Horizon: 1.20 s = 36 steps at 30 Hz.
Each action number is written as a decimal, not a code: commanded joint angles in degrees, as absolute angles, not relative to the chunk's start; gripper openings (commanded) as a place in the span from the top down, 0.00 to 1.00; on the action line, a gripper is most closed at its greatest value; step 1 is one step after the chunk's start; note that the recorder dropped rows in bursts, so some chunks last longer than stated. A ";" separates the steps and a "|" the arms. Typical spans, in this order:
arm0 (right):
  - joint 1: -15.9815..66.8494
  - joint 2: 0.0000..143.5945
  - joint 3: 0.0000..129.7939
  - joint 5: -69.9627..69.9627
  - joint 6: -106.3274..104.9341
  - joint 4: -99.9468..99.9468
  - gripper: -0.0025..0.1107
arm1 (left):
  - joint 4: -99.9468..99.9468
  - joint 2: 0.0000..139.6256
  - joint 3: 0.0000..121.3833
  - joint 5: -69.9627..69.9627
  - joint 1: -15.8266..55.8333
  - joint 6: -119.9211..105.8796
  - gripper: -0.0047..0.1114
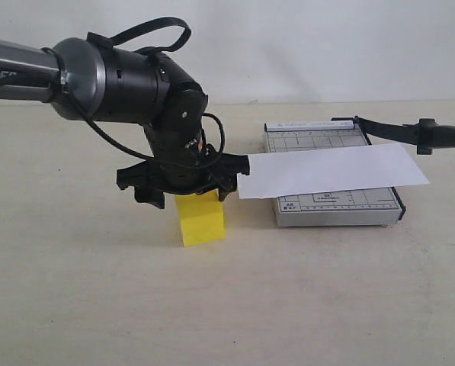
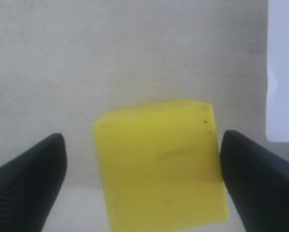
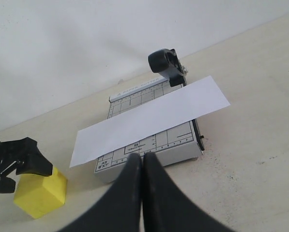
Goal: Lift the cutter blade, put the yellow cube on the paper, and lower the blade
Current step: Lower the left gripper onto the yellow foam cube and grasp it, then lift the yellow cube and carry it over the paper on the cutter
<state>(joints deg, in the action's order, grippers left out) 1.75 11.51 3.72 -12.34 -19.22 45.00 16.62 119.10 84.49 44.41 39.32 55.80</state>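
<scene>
- The left gripper, left of centre in the exterior view, hangs over the yellow cube with its jaws apart, one on each side and nothing pinched. The cube rests on the table.
- In the left wrist view the cube sits skewed and nearer one finger, so closing may shove or twist it.
- The paper, right of centre across the cutter base, overhangs toward the gripper. A low carry could knock it askew.
- The cutter blade, upper right, stands raised with no gripper on it, so it may drop. The right gripper is pressed together, empty.
</scene>
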 commanded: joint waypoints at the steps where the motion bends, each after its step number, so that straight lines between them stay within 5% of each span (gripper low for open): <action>1: 1.79 11.25 3.47 -11.81 -19.30 44.68 0.98 | 14.17 119.10 84.40 41.92 39.26 53.17 0.26; 9: 1.79 11.25 3.47 -11.81 -19.30 44.68 0.98 | 13.85 121.39 84.40 43.20 39.26 53.04 0.04; 31: 1.79 11.25 3.47 -11.82 -19.30 44.68 0.98 | 14.44 123.12 84.40 39.25 39.26 53.91 0.05; 36: 1.79 11.25 3.47 -12.18 -19.30 44.68 0.98 | 14.55 123.12 84.40 39.15 39.26 53.91 0.21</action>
<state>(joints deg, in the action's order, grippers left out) 1.75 11.51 3.72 -12.24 -19.22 45.00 14.28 123.10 84.49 39.66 39.32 53.62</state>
